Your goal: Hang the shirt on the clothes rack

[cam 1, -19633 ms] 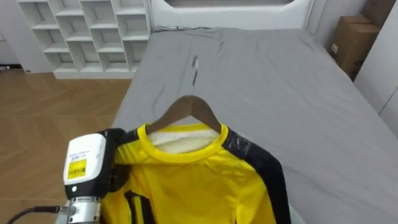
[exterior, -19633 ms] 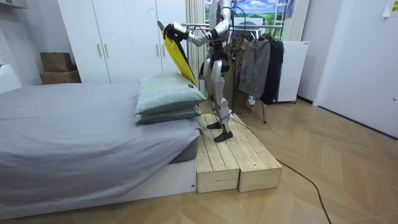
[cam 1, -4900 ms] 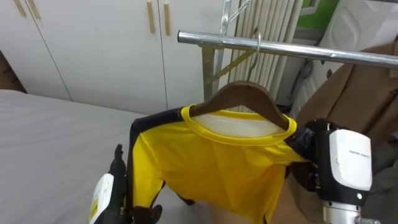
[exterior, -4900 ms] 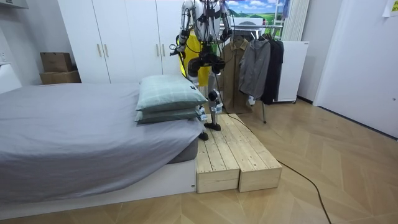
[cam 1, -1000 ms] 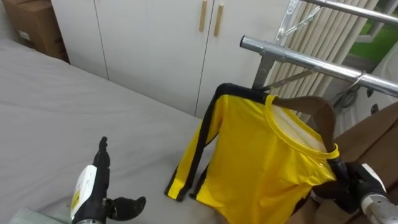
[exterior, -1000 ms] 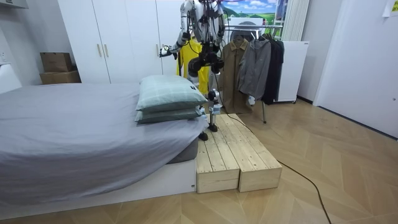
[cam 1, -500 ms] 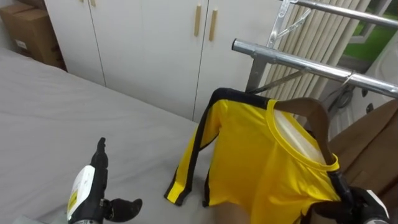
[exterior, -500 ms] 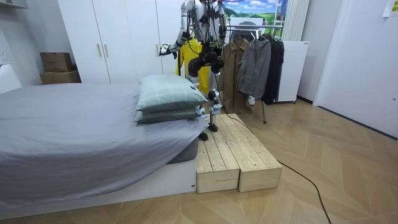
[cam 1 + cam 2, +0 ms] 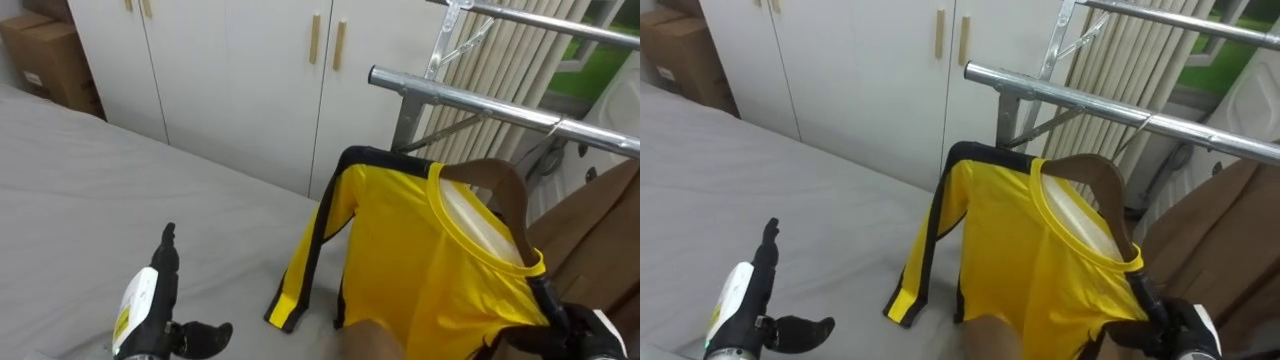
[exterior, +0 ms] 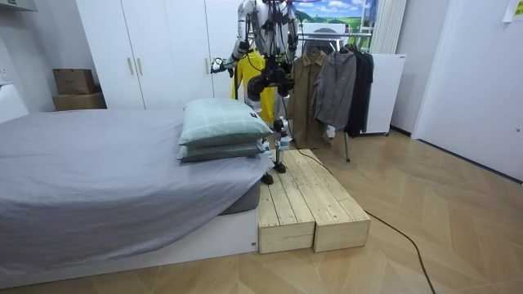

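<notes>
A yellow shirt [image 9: 420,260] with black trim sits on a brown wooden hanger [image 9: 500,180]. The hanger's hook is over the metal rail [image 9: 460,95] of a clothes rack. My right hand [image 9: 580,325] is at the lower right, curled, against the shirt's black shoulder; I cannot see a grip. My left hand [image 9: 160,275] is held out low on the left with straight fingers and thumb spread, well clear of the shirt. In the room view I stand on a wooden platform [image 10: 310,204] by the rack, with the shirt [image 10: 249,73] in front of me.
White wardrobe doors [image 9: 250,80] stand behind the rail. A grey bed [image 9: 90,220] lies under my left hand, with pillows [image 10: 221,126] at its end. A brown coat [image 9: 600,230] hangs to the right of the shirt. A cardboard box [image 9: 45,50] is at the far left.
Twenty seconds ago I held the shirt over the bed; now it hangs at the rail. In the last second the picture shifted a little and my right hand stayed still.
</notes>
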Controlling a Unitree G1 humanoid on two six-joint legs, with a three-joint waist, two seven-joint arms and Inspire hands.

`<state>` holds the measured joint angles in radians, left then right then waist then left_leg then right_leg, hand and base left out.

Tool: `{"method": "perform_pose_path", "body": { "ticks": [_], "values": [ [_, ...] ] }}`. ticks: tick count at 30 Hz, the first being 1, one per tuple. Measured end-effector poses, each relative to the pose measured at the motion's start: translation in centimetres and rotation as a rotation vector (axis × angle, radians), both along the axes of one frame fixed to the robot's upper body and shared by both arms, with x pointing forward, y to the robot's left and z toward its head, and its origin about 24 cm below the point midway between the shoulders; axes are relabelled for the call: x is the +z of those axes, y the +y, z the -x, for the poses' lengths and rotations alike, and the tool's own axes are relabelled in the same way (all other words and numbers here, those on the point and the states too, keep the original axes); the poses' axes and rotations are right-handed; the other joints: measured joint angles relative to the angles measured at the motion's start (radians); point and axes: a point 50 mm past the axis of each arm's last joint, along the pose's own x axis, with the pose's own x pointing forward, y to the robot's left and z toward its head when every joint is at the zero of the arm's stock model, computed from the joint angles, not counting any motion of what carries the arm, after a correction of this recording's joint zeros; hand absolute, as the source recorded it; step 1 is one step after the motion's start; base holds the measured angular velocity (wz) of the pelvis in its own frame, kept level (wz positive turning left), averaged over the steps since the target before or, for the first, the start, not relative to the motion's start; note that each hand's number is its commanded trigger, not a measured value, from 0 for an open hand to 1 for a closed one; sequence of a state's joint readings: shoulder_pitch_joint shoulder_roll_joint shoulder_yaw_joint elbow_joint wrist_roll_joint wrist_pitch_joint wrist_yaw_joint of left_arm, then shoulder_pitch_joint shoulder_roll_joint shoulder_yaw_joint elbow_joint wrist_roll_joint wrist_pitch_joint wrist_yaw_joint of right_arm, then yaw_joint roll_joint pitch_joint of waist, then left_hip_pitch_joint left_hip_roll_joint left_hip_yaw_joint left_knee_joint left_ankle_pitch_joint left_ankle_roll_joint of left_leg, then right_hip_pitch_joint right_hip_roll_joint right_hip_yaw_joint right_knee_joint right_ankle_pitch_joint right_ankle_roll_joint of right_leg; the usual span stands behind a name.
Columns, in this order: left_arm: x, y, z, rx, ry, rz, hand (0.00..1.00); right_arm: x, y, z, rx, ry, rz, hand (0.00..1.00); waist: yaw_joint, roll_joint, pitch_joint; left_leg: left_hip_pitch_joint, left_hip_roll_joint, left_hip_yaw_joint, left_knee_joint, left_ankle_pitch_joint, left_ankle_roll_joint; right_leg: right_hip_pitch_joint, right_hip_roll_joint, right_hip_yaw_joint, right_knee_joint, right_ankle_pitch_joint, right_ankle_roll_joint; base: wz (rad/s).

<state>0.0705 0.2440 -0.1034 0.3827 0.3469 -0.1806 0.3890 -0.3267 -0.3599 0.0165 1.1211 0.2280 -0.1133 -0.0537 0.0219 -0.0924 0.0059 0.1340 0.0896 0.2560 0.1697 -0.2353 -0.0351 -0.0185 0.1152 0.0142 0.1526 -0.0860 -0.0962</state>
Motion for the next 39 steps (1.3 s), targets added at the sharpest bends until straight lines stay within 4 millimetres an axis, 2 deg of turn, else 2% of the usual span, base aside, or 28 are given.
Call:
{"method": "perform_pose_path", "body": {
  "ticks": [4,9,16,24,32,39],
  "values": [
    [-0.1,0.0,0.0,0.002,0.004,0.000,0.00,0.0,0.0,0.0,0.000,0.003,0.002,0.00,0.003,0.002,0.0017,0.002,0.000,0.002,-0.001,0.000,0.000,0.001,0.001,0.000,0.000,0.000,0.000,-0.02],
    [-0.5,0.2,0.3,0.008,0.024,-0.001,0.00,-0.1,0.1,0.1,0.007,0.012,0.004,0.00,0.001,0.008,0.0116,0.004,0.000,0.005,-0.002,0.000,0.000,0.000,0.002,0.002,0.000,0.000,0.000,-0.01],
    [-0.6,0.1,0.3,0.001,0.022,0.000,0.00,-0.1,0.4,-0.1,0.095,0.049,0.090,0.00,0.001,0.008,0.0115,-0.001,0.001,0.006,-0.002,0.000,0.000,-0.006,0.002,0.003,0.003,0.000,0.000,-0.01],
    [-0.5,-0.1,0.2,-0.014,0.005,0.007,0.00,1.9,1.6,-2.2,0.248,-0.023,0.260,0.00,0.011,0.007,0.0119,-0.006,0.001,0.017,-0.003,0.000,0.000,-0.025,0.008,0.025,0.018,0.000,0.000,-0.08],
    [-0.6,-0.1,0.4,-0.005,-0.003,0.005,0.00,3.0,2.0,-3.1,0.274,-0.090,0.343,0.00,0.010,0.003,0.0123,-0.011,0.001,0.019,-0.003,0.000,0.000,-0.034,0.008,0.032,0.021,0.000,0.000,-0.01],
    [-0.5,-0.2,0.1,-0.009,-0.011,0.007,0.00,4.2,2.4,-3.8,0.270,-0.160,0.365,0.00,-0.014,0.005,0.0111,-0.019,0.002,0.021,-0.003,0.000,0.000,-0.036,0.009,0.033,0.022,0.001,-0.001,-0.01]
  ]
}}
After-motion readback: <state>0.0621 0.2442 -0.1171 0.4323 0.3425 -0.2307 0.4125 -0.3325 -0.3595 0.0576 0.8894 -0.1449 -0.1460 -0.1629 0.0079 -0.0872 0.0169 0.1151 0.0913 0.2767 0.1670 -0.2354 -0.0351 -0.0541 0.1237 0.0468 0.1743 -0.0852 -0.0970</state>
